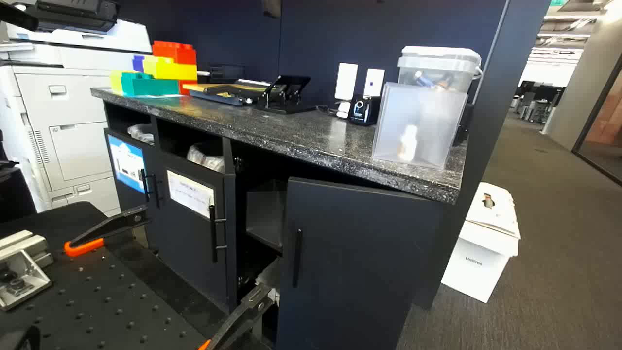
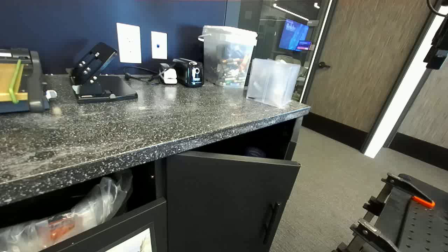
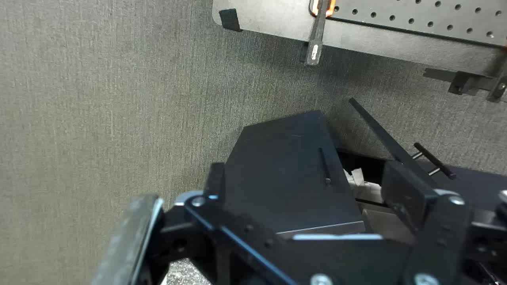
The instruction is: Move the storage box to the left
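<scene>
Countertop (image 2: 140,129): one storage box (image 2: 271,83) (frosted)

In both exterior views the storage box (image 1: 423,121), right of centre, looks like smooth, frosted plastic, the counter (image 2: 150,122) glossy and speckled, the cabinet door (image 2: 224,203) at lower centre matt, and the bag (image 2: 101,203) toward the left crinkled, shiny plastic, while carpet (image 3: 99,118) at left in the wrist view looks coarse.
</scene>
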Tool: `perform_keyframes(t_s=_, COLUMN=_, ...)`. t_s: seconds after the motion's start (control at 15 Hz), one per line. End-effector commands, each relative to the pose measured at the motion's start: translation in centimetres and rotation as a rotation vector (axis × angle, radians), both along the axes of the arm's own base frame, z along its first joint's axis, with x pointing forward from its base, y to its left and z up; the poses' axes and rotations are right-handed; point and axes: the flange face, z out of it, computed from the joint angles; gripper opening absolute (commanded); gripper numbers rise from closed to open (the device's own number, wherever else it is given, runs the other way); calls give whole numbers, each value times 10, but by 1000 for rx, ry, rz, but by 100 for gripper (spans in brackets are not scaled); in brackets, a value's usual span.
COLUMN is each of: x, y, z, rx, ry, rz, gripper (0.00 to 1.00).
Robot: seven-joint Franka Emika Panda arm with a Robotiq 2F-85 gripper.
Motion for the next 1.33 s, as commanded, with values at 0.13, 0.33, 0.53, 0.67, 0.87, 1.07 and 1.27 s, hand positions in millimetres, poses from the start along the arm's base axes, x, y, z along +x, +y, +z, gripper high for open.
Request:
perform_keyframes(t_s=0.13, x=0, y=0, z=1, rx=0, ry=0, rz=0, gripper=100)
perform_keyframes(t_s=0.33, x=13, y=4, z=9, rx=-6, ry=13, rz=1, gripper=100)
perform_keyframes(t_s=0.53, x=63, y=27, z=49, rx=23, ry=-25, rz=-5, gripper=100)
perform_keyframes(t_s=0.67, x=94, y=38, z=71, rx=53, ry=-76, rz=6, gripper=100)
perform_keyframes(t_s=0.87, x=147, y=54, z=96, rx=101, ry=-159, rz=10, gripper=100)
perform_keyframes(t_s=1.07, x=196, y=63, z=96, rx=171, ry=-166, rz=-35, gripper=100)
perform_keyframes(t_s=1.27, x=243, y=65, z=77, rx=195, ry=-149, rz=-116, gripper=100)
